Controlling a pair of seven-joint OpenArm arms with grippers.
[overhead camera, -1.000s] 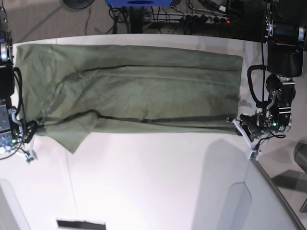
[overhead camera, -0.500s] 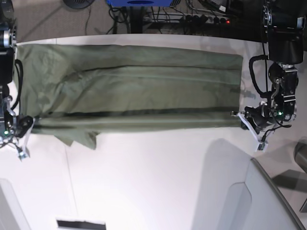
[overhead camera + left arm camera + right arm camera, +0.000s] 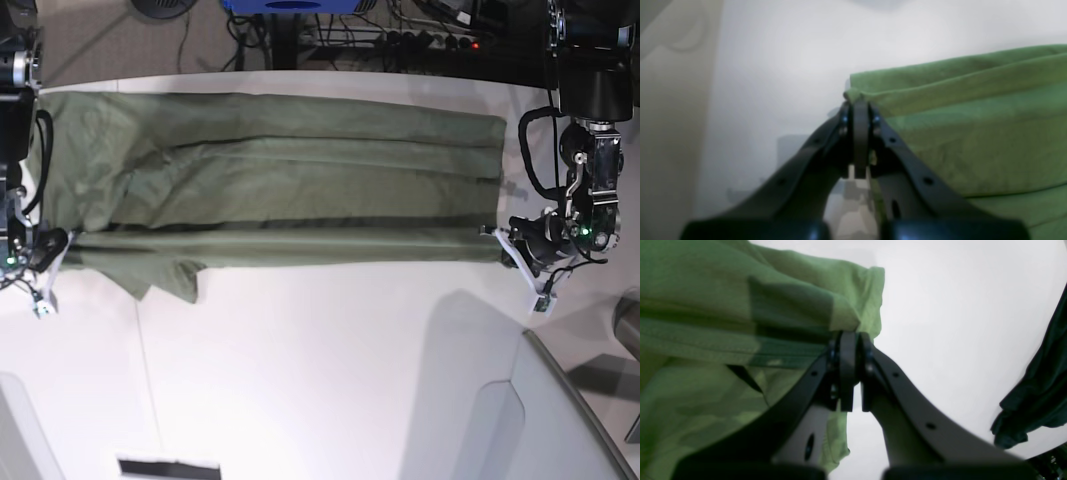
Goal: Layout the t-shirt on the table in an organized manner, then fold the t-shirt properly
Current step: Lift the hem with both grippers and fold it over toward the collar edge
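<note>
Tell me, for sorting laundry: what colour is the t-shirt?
The soft cotton short-sleeved t-shirt is plain olive green; clearest in the base view.

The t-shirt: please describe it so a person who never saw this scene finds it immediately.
Look at the large white table. Across its far half lies a long olive-green t-shirt, folded lengthwise, its near edge pinched by the left gripper and right gripper. It is the table's only green cloth.

Left wrist view blurred; t-shirt cut off at right edge.
</note>
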